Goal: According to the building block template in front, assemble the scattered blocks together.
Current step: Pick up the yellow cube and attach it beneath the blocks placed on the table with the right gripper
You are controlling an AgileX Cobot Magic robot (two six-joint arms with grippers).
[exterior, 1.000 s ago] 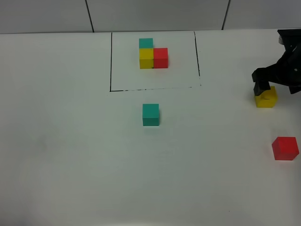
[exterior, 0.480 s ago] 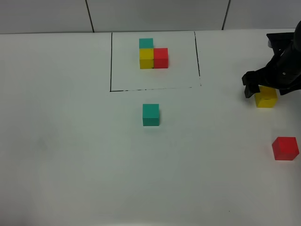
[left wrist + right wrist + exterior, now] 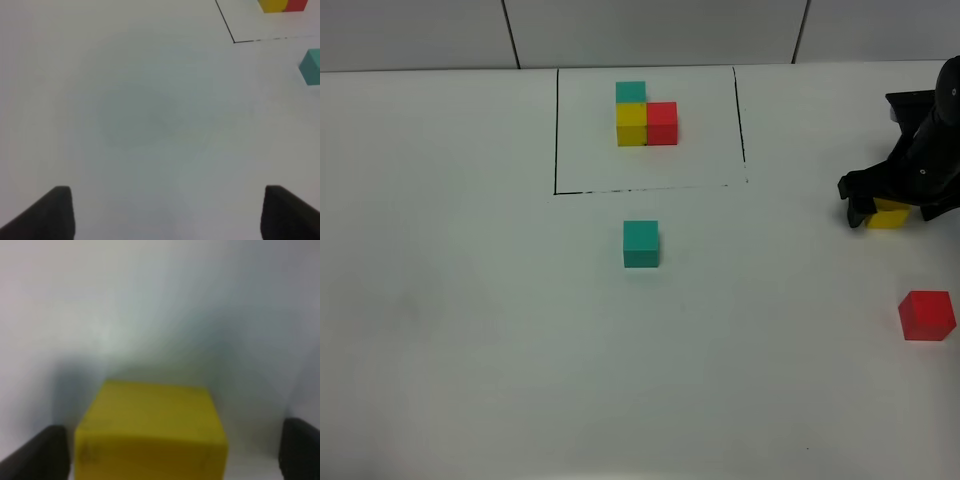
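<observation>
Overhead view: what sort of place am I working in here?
Probably a lab test bench: a plain white tabletop, a drawn black frame around a sample cube cluster, and a loose teal cube, yellow cube and red cube.

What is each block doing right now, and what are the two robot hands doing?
Yellow block: on the table, not gripped yet.
Right hand: open, straddling the yellow block.
Teal block: loose on the table, alone.
Red block: loose on the table, alone.
Template: three blocks joined, inside the black outline.
Left hand: open, empty.
</observation>
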